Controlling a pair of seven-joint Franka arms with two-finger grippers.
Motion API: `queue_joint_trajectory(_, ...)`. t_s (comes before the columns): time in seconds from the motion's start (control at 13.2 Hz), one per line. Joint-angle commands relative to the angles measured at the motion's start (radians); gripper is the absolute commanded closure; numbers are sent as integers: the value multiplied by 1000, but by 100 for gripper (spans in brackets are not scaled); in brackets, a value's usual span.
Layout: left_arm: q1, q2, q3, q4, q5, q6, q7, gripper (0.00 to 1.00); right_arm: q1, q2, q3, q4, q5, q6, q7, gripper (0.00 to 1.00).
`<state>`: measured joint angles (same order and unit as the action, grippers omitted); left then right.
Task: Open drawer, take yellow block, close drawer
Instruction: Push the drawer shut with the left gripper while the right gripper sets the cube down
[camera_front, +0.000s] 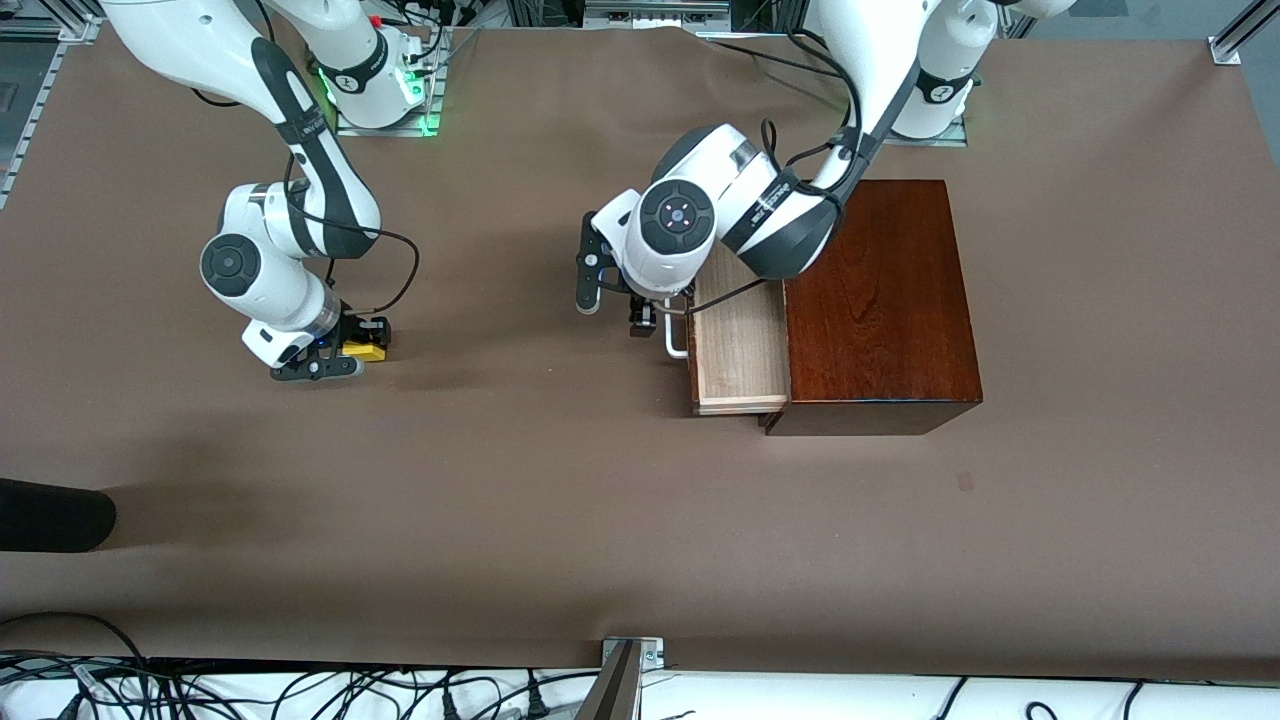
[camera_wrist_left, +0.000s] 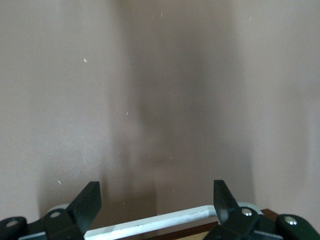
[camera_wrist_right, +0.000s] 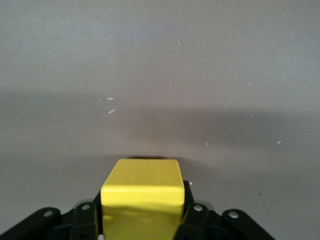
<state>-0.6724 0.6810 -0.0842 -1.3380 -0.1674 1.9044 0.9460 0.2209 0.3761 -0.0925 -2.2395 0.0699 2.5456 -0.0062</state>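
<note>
Your front view gives you the whole layout: the mahogany box (camera_front: 880, 300) sits on the brown bench (camera_front: 560, 520) toward the left arm's end, close to the edge where the arm bases stand, and its drawer (camera_front: 740, 350) is pulled out toward the middle of the bench, showing a shallow pale-wood tray with nothing visible in the part you can see. The left arm's wrist covers part of that tray, and the white bar handle (camera_front: 676, 340) only peeks out beneath the left gripper (camera_front: 615, 305). Your left wrist view fills that in: the left gripper (camera_wrist_left: 156, 200) has its fingers (camera_wrist_left: 86, 202) spread wide, one toward each end of the white handle (camera_wrist_left: 155, 224), not closed on it, with a sliver of the dark drawer front below. Toward the right arm's end of the bench, well apart from the box, the right gripper (camera_front: 335, 358) sits low over the bench, clamped on the yellow block (camera_front: 364, 349); from the front you catch only a small yellow patch beside the black fingers. Your right wrist view shows the yellow block (camera_wrist_right: 142, 197) properly: a plain, bright yellow cube with clean faces and crisp edges, pinched between the fingertips (camera_wrist_right: 85, 220) of the right gripper (camera_wrist_right: 142, 220), its shadow falling on the bench just under it.
</note>
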Motion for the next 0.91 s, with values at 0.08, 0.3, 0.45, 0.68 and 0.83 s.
queue_joint_trajectory(0.08, -13, 29, 1, 2, 32, -7, 22, 0, -15, 20, 17, -29, 15, 64, 15, 100)
queue_joint_trajectory(0.3, 20, 26, 15, 2, 34, -137, 27, 0, -15, 12, 16, -29, 13, 58, 3, 43)
queue_joint_trajectory(0.45, 51, 25, 14, 5, 55, -206, 34, 0, -15, -52, 16, -22, 11, 33, -17, 0)
queue_joint_trajectory(0.68, 63, 23, 14, 5, 145, -223, 50, 0, -21, -184, 17, 30, -2, -89, -115, 0)
queue_joint_trajectory(0.83, 63, 23, 15, 6, 181, -258, 50, 0, -69, -218, 17, 128, -2, -198, -237, 0)
